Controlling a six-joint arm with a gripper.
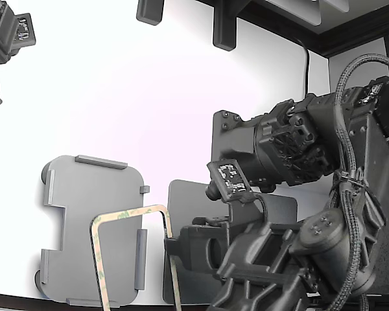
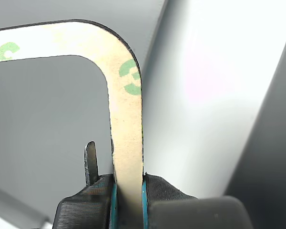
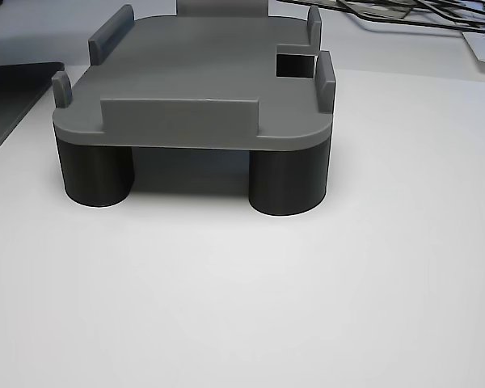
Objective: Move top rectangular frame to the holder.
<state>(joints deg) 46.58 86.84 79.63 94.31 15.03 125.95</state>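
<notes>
Frame (image 1: pixel 131 212): a thin, flat tan outline with a hollow centre and faint green marks on its face. I judge it very light and probably flexible, more like card or backing film than rigid plate. A pinch on one strip leaves the rest unsupported, so I expect it to sag or twist and to wave if I move fast. Edges look easy to crease. The best hold is across the flat width of a long side, near a corner.

Hand (image 2: pixel 127 191): closed narrowly on one straight side of the frame, just below a rounded corner. In the wrist view the strip runs up between the two blue-edged pads (image 2: pixel 113 202), touching both. It holds nothing else.

Position: in the exterior view the frame hangs partly over the holder (image 1: pixel 84 194). Its top bar crosses the tray's right half near mid-height and its gripped side lies toward the dark mat (image 1: pixel 185 207). I cannot tell whether it touches the tray.

Other view: holder on dark round feet on the white tabletop (image 3: pixel 307 307), tabs raised, no frame seated.
</notes>
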